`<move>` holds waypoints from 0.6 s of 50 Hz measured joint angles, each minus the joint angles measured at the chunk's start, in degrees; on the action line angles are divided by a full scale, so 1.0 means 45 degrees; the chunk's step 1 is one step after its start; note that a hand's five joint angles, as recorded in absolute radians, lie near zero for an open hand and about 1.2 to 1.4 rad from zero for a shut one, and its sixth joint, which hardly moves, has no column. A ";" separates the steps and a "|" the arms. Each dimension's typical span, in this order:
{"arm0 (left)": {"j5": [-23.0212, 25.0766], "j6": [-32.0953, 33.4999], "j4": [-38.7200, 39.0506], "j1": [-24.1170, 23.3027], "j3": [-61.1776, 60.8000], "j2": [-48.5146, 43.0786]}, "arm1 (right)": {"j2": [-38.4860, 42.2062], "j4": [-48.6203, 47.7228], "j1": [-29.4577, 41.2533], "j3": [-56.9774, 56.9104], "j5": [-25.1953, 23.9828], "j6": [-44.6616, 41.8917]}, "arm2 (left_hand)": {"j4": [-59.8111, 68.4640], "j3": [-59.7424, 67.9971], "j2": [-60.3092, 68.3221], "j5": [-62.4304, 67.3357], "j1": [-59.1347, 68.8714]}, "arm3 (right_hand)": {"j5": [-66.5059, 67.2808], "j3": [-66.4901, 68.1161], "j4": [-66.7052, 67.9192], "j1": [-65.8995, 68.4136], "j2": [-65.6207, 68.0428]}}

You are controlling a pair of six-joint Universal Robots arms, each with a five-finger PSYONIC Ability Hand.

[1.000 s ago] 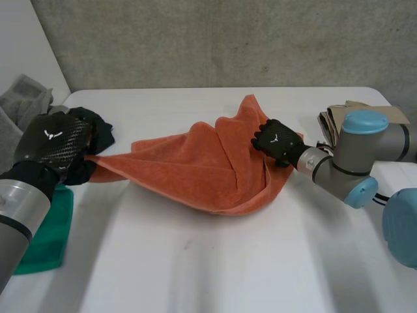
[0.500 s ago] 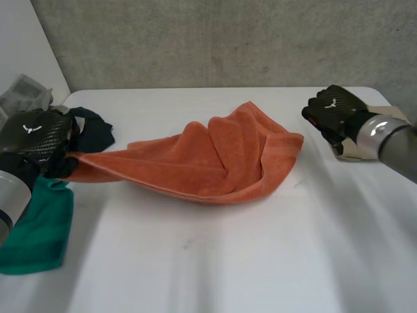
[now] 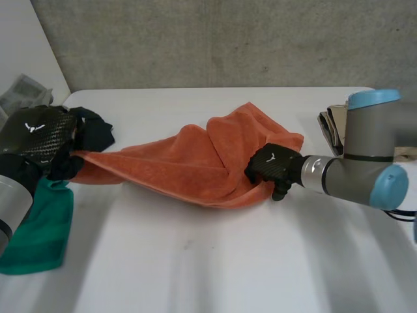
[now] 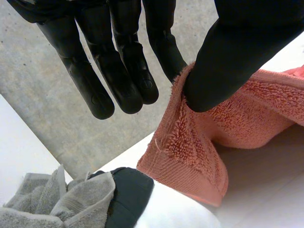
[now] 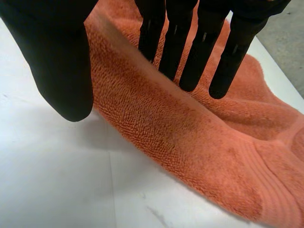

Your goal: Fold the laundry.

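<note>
Our right hand (image 3: 273,168) has swung back from the far right of the table (image 3: 228,261) to the orange towel (image 3: 189,163).
Its fingers (image 5: 190,52) are straight and hang over the towel's near right edge, thumb spread apart, gripping nothing. Our left hand (image 3: 39,140) pinches the towel's left corner between thumb and finger, above a green cloth (image 3: 39,228). The towel lies bunched mid-table.

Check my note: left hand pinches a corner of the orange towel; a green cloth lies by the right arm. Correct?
No: the green cloth lies by the left arm, as the head view shows. The left hand does pinch the orange towel at its corner.
</note>
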 measured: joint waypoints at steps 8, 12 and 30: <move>0.0015 0.0000 0.0018 0.0085 -0.0053 0.0078 | 0.0345 -0.1355 0.0115 -0.0236 0.0365 0.0259 | 0.0000 0.0000 0.0000 0.0000 0.0000 | 0.5835 0.6390 0.6476 0.5394 0.6381; 0.0019 0.0001 -0.0034 0.0205 -0.0004 0.0082 | -0.0659 -0.1653 -0.0036 0.0265 0.0664 0.0611 | 0.0000 0.0000 0.0000 0.0000 0.0000 | 0.5835 0.6421 0.6538 0.5394 0.6381; 0.0223 -0.0064 -0.3402 -0.0105 0.1657 0.0904 | -0.9710 -0.0256 -0.1728 0.3738 0.2340 0.1737 | 0.0001 0.0000 0.0000 0.0000 0.0000 | 0.6024 0.6468 0.6555 0.5391 0.6381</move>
